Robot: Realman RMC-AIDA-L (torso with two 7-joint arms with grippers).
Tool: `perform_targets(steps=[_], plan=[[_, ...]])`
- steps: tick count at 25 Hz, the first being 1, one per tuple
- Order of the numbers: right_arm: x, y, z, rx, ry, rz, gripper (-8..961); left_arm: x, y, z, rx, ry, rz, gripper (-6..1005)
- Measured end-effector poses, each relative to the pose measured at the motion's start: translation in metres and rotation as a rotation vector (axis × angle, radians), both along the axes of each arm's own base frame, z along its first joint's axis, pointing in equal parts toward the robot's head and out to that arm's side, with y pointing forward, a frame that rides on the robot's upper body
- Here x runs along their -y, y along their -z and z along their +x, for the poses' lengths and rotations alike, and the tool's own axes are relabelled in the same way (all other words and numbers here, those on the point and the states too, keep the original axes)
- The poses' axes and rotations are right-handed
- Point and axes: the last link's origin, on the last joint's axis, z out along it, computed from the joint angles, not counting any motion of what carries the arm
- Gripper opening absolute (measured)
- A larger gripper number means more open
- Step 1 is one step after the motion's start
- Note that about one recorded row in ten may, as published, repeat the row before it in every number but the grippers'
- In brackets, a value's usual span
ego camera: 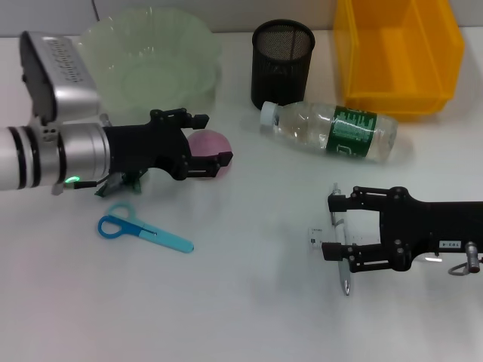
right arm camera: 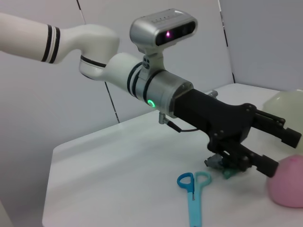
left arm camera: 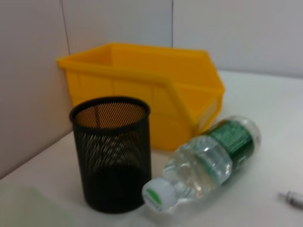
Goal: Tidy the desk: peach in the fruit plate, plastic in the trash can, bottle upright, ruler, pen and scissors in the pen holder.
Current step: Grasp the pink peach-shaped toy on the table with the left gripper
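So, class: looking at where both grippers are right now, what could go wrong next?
The left gripper straddles the peach with open fingers; the round peach could roll away on closing. Crumpled green plastic lies under that arm and could be dragged. The right gripper hovers open over the pen and ruler; it might pinch both, or nudge the lying bottle.

Matt pink peach (ego camera: pixel 209 141); glossy yellow plastic bin (ego camera: pixel 398 54); black wire-mesh cup (ego camera: pixel 282 62); clear shiny plastic bottle (ego camera: pixel 329 130); smooth white desk (ego camera: pixel 241 309).

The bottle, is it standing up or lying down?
Lying down: the bottle rests on its side on the desk, cap toward the pen holder.
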Motion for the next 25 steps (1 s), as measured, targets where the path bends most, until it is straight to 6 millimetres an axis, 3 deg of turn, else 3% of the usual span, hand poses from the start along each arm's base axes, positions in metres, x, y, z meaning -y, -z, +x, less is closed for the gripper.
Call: perform_targets(steps=[9, 24, 25], plan=[[-0.001, -0.001, 0.0, -0.001, 0.004, -0.001, 823, -0.017, 0.014, -0.002, -0.131, -0.024, 0.049, 731], [-0.001, 0.0, -0.001, -0.007, 0.007, 0.001, 822, -0.017, 0.023, -0.001, -0.203, -0.004, 0.023, 715], [-0.001, 0.0, -0.002, -0.008, 0.007, 0.001, 822, -0.017, 0.023, -0.001, -0.203, -0.004, 0.023, 671]])
